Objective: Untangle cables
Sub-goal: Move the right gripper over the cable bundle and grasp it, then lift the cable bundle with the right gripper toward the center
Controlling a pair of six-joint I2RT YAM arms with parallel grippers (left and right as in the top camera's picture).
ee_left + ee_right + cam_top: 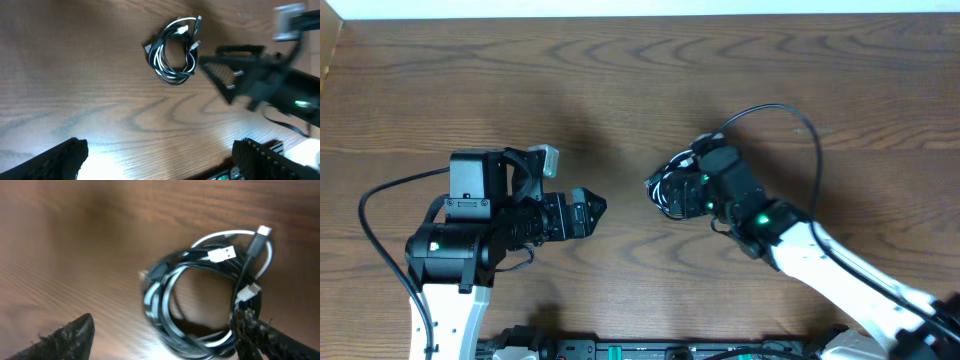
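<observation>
While left tool (160,146) and right tool (162,317) gape apart, cables (153,298) form one tangled ring: black, white cords, silver plugs.

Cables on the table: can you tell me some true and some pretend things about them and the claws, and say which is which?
The cables are curled up in one bundle. True.
The cables are all red. False: they are black and white.
The left claw is squeezing the cables. False: it is open and away from them.
The right claw is open, close over the bundle. True.
</observation>
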